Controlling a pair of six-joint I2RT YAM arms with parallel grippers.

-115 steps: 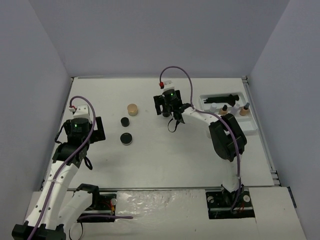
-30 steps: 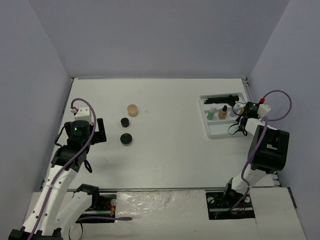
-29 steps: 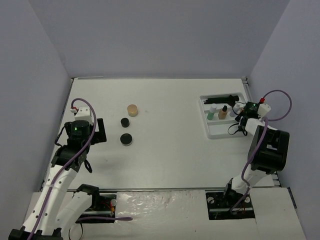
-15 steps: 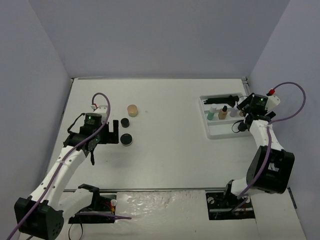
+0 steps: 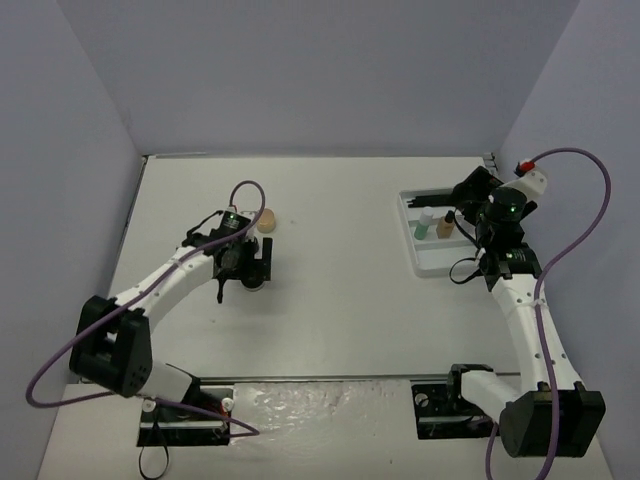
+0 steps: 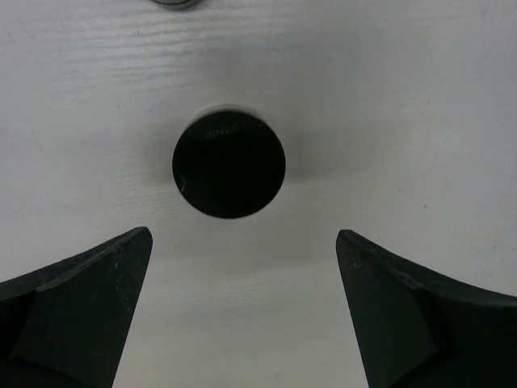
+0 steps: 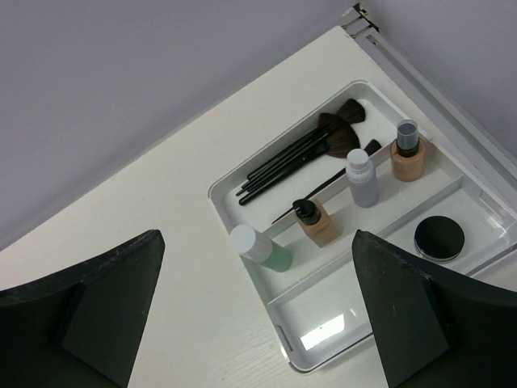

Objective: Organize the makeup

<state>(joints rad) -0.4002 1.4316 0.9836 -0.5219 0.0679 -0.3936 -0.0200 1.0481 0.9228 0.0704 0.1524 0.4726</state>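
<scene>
My left gripper [image 6: 244,235] is open and hangs over the table with a round black jar [image 6: 229,166] just ahead of its fingertips, not touching them. The edge of a second jar [image 6: 176,2] shows at the top of the left wrist view. A tan jar [image 5: 266,224] stands just beyond that gripper. My right gripper [image 5: 468,188] is open and empty above the white tray [image 7: 339,307]. In the tray lie black brushes [image 7: 299,153], a green bottle [image 7: 266,249], a tan bottle [image 7: 317,224], a clear-grey bottle [image 7: 363,179], another tan bottle [image 7: 408,153] and a black jar [image 7: 439,238].
The tray [image 5: 460,262] sits at the table's right side, close to the metal edge rail [image 7: 420,77]. Grey walls enclose the table on three sides. The right arm's purple cable [image 5: 590,215] loops out over the right edge.
The left arm has swung right from the table's left side to hang over the black jars. The right gripper has opened and drawn up and back from the tray's right end.
</scene>
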